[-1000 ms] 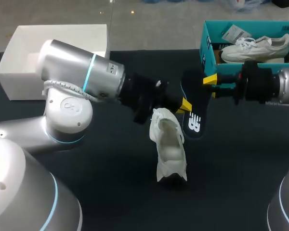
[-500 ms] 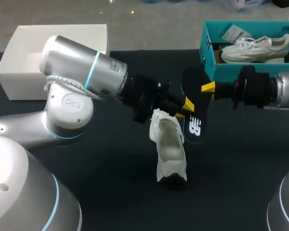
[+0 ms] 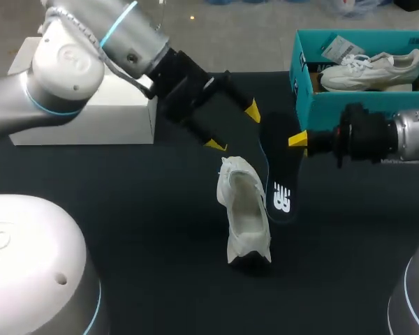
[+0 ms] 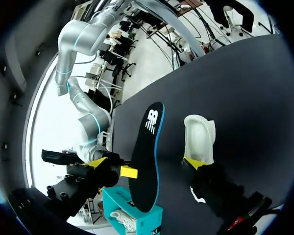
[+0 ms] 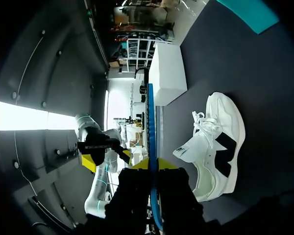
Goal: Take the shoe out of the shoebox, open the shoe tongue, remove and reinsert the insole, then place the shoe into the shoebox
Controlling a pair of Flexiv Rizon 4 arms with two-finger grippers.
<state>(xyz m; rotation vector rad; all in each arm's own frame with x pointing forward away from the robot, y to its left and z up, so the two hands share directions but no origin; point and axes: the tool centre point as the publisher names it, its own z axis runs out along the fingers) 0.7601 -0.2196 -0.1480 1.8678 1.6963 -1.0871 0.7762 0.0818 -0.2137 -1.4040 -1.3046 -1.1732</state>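
Note:
A white shoe point(image 3: 244, 209) lies on the dark table, also visible in the left wrist view point(image 4: 200, 139) and right wrist view point(image 5: 218, 147). Beside it is a black insole point(image 3: 279, 174) with a blue edge, and my right gripper point(image 3: 298, 139) is shut on its far end. In the right wrist view the insole point(image 5: 151, 122) runs edge-on between the fingers of the right gripper point(image 5: 152, 164). My left gripper point(image 3: 233, 128) hangs open and empty above and behind the shoe. One of its fingertips point(image 4: 191, 163) shows over the shoe's tongue.
A teal shoebox point(image 3: 304, 77) stands at the back right with a second white shoe point(image 3: 370, 70) in it. A white box point(image 3: 91, 125) sits at the back left, under my left arm.
My right gripper has closed on the insole's end. My left gripper has opened and drawn back, up and to the left, away from the shoe and insole.

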